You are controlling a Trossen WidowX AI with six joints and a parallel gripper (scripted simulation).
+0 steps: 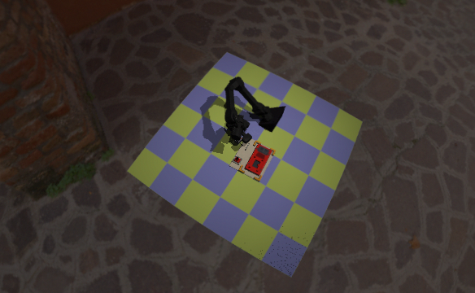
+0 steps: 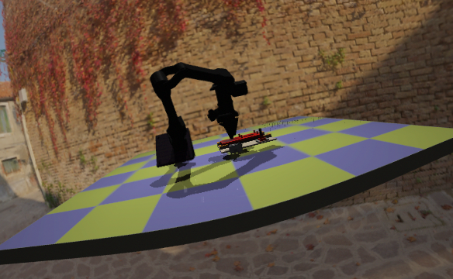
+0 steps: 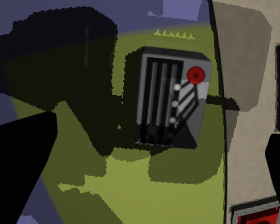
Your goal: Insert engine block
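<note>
The engine block (image 3: pixel 163 100) (image 2: pixel 235 148) is a small grey box with black slots and a red round cap. It lies on the checkered surface beside the beige board, slots and cap facing the wrist camera. The red car body (image 1: pixel 264 161) (image 2: pixel 246 138) lies on the beige board (image 1: pixel 243 155) (image 3: pixel 245 160). My gripper (image 3: pixel 166 135) (image 2: pixel 231 136) is open and empty above the engine block, with one dark finger on each side of it in the wrist view. In the top view the arm hides the block. The rib and the block's fit to the opening cannot be made out.
The beige board's edge runs close to the block's right in the wrist view, and the right finger is over the board. Orange corner pieces (image 1: pixel 257 178) stand around the car body. A small red and dark part (image 1: pixel 237 159) sits on the board's left side.
</note>
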